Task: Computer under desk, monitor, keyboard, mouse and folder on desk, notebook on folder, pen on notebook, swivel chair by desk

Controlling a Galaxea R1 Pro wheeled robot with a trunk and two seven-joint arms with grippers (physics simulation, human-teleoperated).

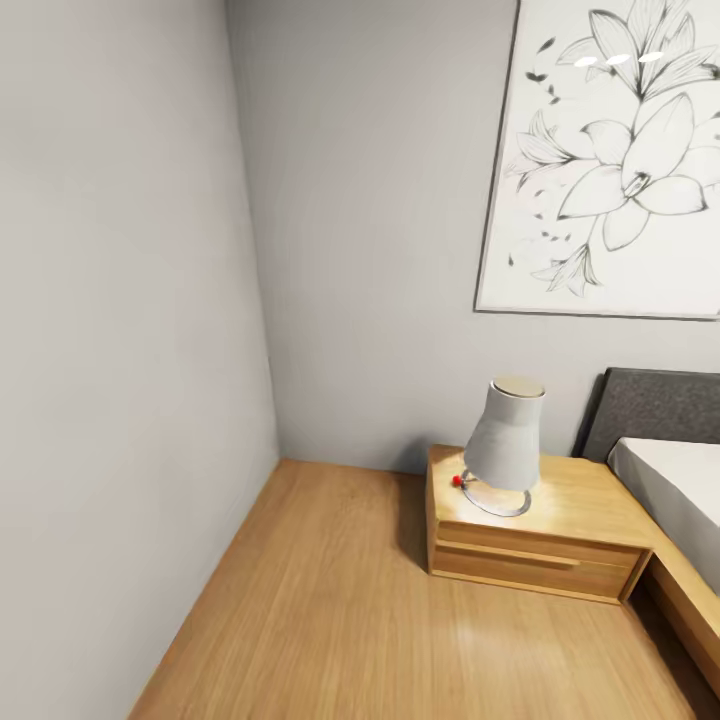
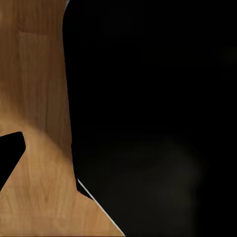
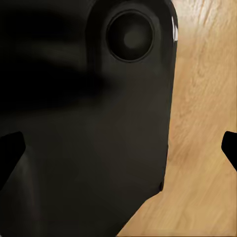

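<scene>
- Your head view faces a room corner: grey walls [image 1: 120, 300], wooden floor [image 1: 330, 620], a flower print [image 1: 610, 160].
- Low wooden nightstand [image 1: 530, 530] carries a white lamp [image 1: 505, 445]; bed [image 1: 670, 480] and dark headboard [image 1: 655, 405] just beside it.
- Open floor lies toward the corner.
- Both wrist views: dark robot body over floor. Left tool [image 2: 7, 158] and right tool [image 3: 118, 148]: cannot tell how wide.
- No task thing here to place.

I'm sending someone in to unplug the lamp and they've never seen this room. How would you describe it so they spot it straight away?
Find the large flower drawing on the grey wall; below it, beside the bed with the dark grey headboard, stands a low wooden nightstand. The lamp sits on top: a pale grey tapered shade leaning on a ring-shaped base, with a small red knob at its side.
</scene>
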